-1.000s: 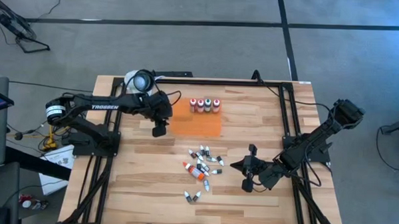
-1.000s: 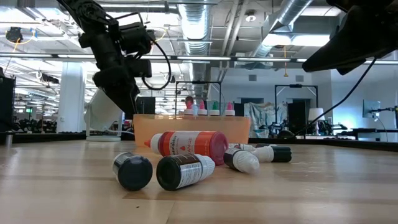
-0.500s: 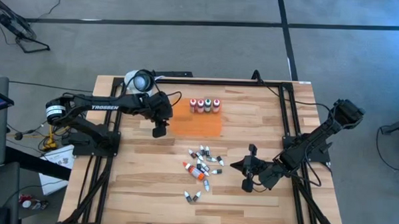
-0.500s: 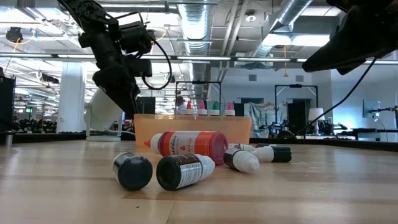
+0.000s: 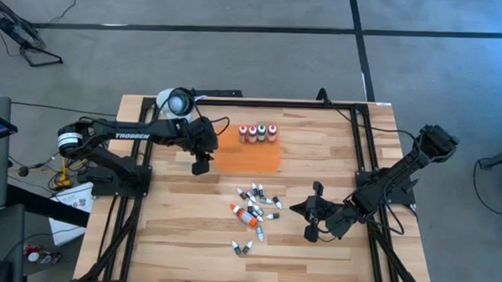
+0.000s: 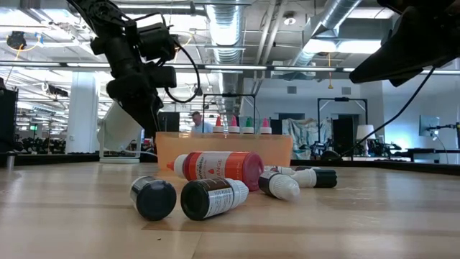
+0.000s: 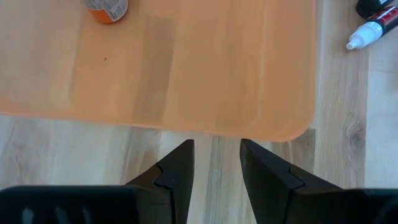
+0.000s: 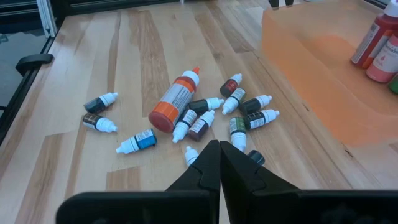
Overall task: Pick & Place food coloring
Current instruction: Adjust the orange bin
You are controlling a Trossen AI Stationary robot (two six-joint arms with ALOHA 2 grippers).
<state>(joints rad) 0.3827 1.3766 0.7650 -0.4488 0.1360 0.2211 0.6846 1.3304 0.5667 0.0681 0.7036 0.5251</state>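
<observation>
Left tool over the tray's edge, loose bottles scattered at desk centre.

The left tool [image 5: 200, 166] hovers with its fingers [image 7: 179, 174] parted and empty at the 8 o'clock corner of the orange tray [image 5: 249, 158]. Four upright bottles [image 5: 258, 132] stand along the tray's 12 o'clock edge. The scattered food coloring [image 5: 253, 212] lies at its 6 o'clock. The right tool [image 5: 310, 220], fingers pressed together and empty, waits at the pile's 3 o'clock.
</observation>
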